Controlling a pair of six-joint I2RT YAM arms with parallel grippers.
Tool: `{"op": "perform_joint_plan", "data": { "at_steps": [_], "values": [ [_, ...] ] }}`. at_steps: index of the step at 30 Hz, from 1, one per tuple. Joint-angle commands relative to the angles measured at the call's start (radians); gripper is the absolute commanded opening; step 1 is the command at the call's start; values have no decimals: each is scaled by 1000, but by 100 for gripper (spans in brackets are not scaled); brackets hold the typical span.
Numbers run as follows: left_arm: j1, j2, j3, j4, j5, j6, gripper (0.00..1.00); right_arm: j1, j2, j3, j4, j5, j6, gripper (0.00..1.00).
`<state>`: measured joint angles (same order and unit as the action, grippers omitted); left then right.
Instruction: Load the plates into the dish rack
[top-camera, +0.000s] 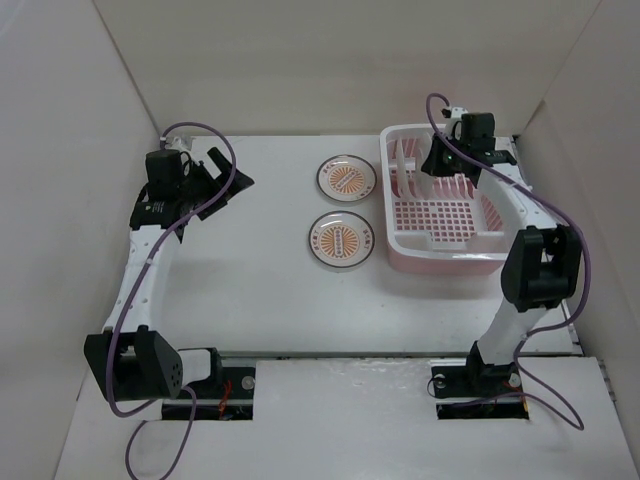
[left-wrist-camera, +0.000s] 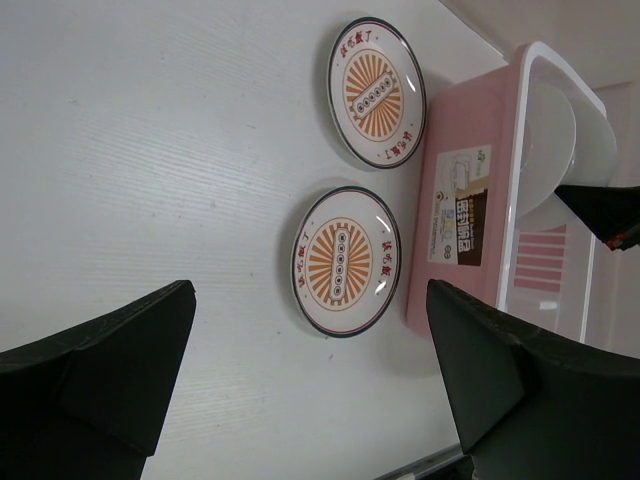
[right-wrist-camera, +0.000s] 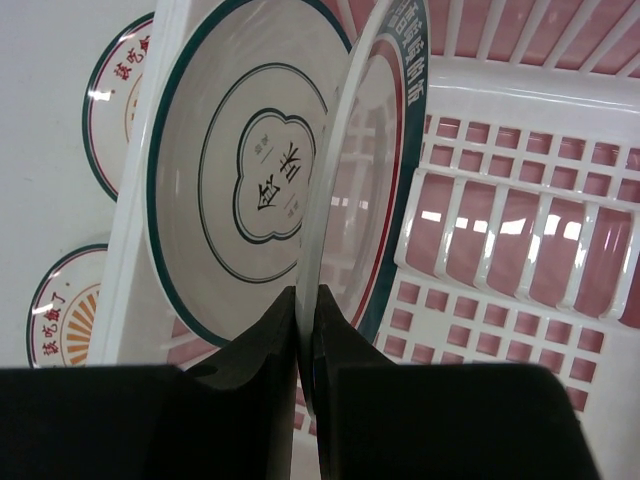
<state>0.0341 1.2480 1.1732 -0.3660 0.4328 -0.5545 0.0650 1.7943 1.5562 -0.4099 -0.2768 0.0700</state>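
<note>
Upper right overhead, the right gripper (top-camera: 437, 163) pinches a green-rimmed plate (right-wrist-camera: 385, 150) by its edge; slipping, it could clatter against the racked motif plate (right-wrist-camera: 250, 180). Meanwhile the left gripper (top-camera: 232, 172) is spread, empty.

Red Chinese characters on sunburst plates (left-wrist-camera: 345, 262), green on racked plate (right-wrist-camera: 250, 175), sticker (left-wrist-camera: 458, 205) on dish rack (left-wrist-camera: 470, 110).

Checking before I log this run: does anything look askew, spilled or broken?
Nothing stands out. Two sunburst plates lie flat beside the dish rack; the motif plate stands in it, and the right gripper holds the fourth plate upright there.
</note>
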Motion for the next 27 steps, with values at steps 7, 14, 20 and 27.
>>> {"op": "perform_joint_plan", "data": {
  "at_steps": [7, 14, 20, 27],
  "values": [
    [-3, -16, 34, 13, -12, 21, 100, 12, 28, 16, 69, 47, 11, 8],
    [-3, -16, 25, 13, -12, 21, 100, 12, 37, 25, 69, 47, 11, 35],
    [-3, -16, 14, 13, -12, 21, 100, 12, 2, 50, 60, 56, 22, 72],
    [-3, 2, -26, 45, -3, 21, 100, 12, -81, 100, 16, 90, 22, 99]
  ]
}}
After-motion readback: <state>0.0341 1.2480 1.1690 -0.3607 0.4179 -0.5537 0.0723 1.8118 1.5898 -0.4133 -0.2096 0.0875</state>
